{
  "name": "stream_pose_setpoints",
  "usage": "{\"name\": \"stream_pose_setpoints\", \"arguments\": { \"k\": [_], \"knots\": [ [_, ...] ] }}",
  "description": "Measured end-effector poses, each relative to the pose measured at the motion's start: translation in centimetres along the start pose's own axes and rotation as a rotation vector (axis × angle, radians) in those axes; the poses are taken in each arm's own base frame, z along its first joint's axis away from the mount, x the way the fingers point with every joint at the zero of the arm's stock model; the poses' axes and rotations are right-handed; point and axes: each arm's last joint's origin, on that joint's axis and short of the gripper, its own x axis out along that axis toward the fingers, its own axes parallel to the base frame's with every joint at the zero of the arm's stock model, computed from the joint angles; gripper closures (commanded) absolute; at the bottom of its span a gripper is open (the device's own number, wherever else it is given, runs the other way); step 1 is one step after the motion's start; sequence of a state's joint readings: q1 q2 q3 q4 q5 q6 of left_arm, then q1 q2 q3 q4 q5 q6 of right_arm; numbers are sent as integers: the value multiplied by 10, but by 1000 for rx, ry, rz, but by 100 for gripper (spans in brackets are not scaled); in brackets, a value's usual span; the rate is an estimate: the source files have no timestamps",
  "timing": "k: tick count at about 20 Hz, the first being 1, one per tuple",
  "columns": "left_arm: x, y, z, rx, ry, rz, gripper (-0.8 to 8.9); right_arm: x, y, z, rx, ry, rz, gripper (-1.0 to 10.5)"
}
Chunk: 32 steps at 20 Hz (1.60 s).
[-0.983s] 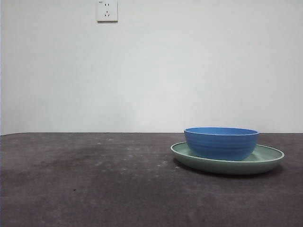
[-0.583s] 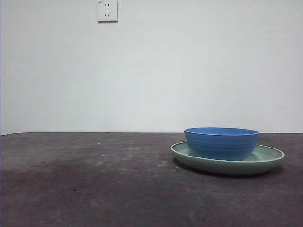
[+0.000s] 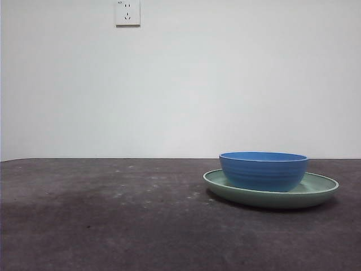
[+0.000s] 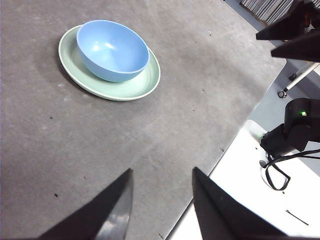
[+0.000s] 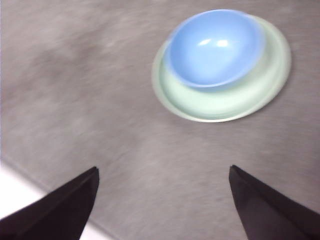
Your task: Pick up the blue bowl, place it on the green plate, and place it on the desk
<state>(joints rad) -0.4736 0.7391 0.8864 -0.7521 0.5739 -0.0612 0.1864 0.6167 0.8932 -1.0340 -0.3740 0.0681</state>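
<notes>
Blue bowl (image 3: pixel 263 170) sitting upright inside green plate (image 3: pixel 316 192), off-centre, on desk (image 3: pixel 113 226). Left gripper (image 4: pixel 162 200) hanging well apart near desk edge, jaws spread, empty. Right gripper (image 5: pixel 162 200) likewise, jaws wide, empty.

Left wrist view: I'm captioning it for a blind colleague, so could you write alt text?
A blue bowl sits empty in a pale green plate on a dark grey desk. The left gripper hangs open above the desk's near edge, away from the dishes and holding nothing.
</notes>
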Motion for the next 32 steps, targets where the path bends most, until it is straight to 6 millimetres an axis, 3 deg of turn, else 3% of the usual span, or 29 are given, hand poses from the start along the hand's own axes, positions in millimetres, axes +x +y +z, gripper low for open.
{"name": "stream_pose_setpoints", "arguments": {
  "k": [5, 10, 12, 16, 20, 22, 26, 30, 32],
  "knots": [
    [0, 0, 0, 0, 0, 0, 627, 4, -7, 11, 88, -74, -174, 530],
    [0, 0, 0, 1, 0, 0, 627, 27, -20, 32, 157, -85, -205, 530],
    [0, 0, 0, 1, 0, 0, 627, 41, -28, 40, 179, -60, -213, 530],
    [0, 0, 0, 6, 0, 0, 627, 82, -64, 58, 262, -4, -222, 531],
    [0, 0, 0, 12, 0, 0, 627, 127, -101, 60, 346, 97, -172, 541],
    [0, 0, 0, 15, 0, 0, 627, 146, -111, 59, 353, 125, -158, 607],
    [0, 0, 0, 18, 0, 0, 628, 175, -125, 54, 363, 165, -135, 627],
    [0, 0, 0, 19, 0, 0, 627, 195, -135, 48, 378, 205, -134, 636],
    [0, 0, 0, 19, 0, 0, 627, 201, -137, 46, 374, 209, -131, 721]
  ]
}}
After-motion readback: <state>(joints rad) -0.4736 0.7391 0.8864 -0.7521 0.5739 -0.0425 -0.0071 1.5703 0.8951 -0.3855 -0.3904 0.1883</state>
